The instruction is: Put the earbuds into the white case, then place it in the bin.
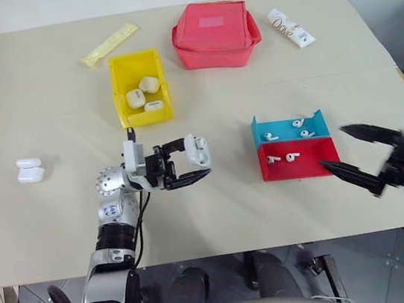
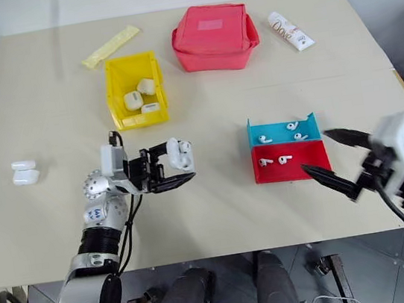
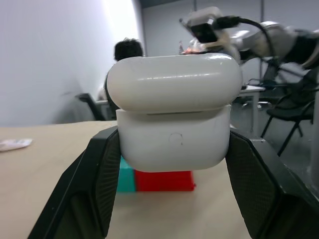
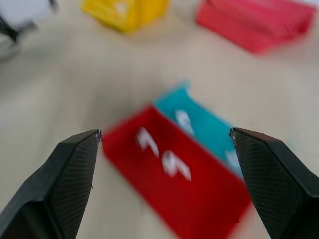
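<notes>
Now the left tool [image 1: 188,162] clamps the case [image 1: 198,151] only by its sides with the lid ajar, so it may slip, while the right tool [image 1: 354,152], jaws apart at 3 o'clock of the red tray [image 1: 300,168], could fumble the earbuds [image 1: 283,159].

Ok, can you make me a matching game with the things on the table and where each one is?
Things:
1. white case
2. red pouch
3. two earbuds
4. three closed cases

Places:
A. in the red tray
B. in the yellow bin
C. held in the left hand
D. at the table's far edge

Pairs: 1-C, 2-D, 3-A, 4-B
</notes>
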`<act>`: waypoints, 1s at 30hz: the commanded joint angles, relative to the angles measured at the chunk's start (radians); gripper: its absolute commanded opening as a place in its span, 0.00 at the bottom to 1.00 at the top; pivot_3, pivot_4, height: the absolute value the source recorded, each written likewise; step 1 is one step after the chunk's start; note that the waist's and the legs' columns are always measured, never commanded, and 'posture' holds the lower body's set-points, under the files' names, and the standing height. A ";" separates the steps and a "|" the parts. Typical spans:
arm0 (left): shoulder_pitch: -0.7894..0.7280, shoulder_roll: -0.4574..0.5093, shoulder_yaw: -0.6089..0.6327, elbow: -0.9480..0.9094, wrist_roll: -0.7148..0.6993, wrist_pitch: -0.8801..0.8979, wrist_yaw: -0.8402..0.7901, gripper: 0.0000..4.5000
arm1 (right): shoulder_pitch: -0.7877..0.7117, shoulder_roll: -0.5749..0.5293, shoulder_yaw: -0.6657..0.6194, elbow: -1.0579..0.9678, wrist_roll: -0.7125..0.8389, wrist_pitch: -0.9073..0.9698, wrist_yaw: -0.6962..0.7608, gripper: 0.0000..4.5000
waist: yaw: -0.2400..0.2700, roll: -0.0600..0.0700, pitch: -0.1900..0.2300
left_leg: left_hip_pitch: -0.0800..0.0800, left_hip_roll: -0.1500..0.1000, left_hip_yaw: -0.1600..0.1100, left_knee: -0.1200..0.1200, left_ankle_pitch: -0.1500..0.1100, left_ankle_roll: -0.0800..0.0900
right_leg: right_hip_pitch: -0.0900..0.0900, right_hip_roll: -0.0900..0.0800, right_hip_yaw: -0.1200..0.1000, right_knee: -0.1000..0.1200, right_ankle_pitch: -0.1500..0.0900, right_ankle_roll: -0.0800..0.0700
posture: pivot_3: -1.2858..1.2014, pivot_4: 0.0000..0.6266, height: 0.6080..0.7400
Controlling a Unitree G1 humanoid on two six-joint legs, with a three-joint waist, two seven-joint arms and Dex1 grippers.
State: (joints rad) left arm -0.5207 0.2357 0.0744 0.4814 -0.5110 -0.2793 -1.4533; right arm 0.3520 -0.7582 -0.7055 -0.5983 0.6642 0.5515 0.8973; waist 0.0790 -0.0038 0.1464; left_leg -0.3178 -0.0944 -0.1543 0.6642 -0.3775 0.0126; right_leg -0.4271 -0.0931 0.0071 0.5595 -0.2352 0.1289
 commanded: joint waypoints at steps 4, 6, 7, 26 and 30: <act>-0.041 0.006 0.031 0.000 -0.014 -0.012 0.031 0.62 | 0.132 0.040 -0.147 -0.089 0.043 0.014 -0.034 0.96 | 0.000 0.000 0.000 | 0.000 0.000 0.000 0.000 0.000 0.000 | 0.000 0.000 0.000 0.000 0.000 0.000 | 0.52 0.24 1.00; -0.045 0.004 0.033 0.000 -0.011 -0.013 0.033 0.62 | 0.128 0.033 -0.143 -0.098 0.055 0.022 -0.054 0.96 | 0.000 0.000 0.000 | 0.000 0.000 0.000 0.000 0.000 0.000 | 0.000 0.000 0.000 0.000 0.000 0.000 | 0.52 0.24 1.00; -0.047 0.003 0.033 -0.001 -0.010 -0.013 0.035 0.62 | 0.114 0.021 -0.132 -0.099 0.053 0.028 -0.068 0.96 | -0.002 0.000 0.000 | 0.000 0.000 0.000 0.000 0.000 0.000 | 0.000 0.000 0.000 0.000 0.000 0.000 | 0.52 0.24 1.00; 0.108 -0.019 -0.002 -0.228 -0.016 0.023 0.136 0.62 | -0.851 -0.315 0.782 0.426 -0.281 0.276 -0.074 0.61 | -0.007 0.000 0.001 | -0.002 0.001 0.000 0.000 0.000 0.000 | -0.002 -0.002 -0.001 -0.001 -0.001 -0.001 | 0.52 0.24 1.00; 0.159 -0.015 -0.004 -0.288 -0.016 0.030 0.175 0.62 | -0.995 -0.296 0.914 0.546 -0.387 0.232 0.008 0.38 | -0.011 0.001 0.001 | -0.002 0.000 0.000 0.000 0.000 0.000 | -0.002 -0.001 -0.001 -0.001 0.000 -0.001 | 0.52 0.24 1.00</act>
State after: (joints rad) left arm -0.3756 0.2168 0.0682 0.2449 -0.5100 -0.2505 -1.2987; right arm -0.5991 -1.0510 0.1924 -0.0805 0.3265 0.8105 0.8723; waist 0.0677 -0.0030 0.1475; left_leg -0.3194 -0.0940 -0.1536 0.6639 -0.3773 0.0124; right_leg -0.4294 -0.0941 0.0063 0.5587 -0.2355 0.1281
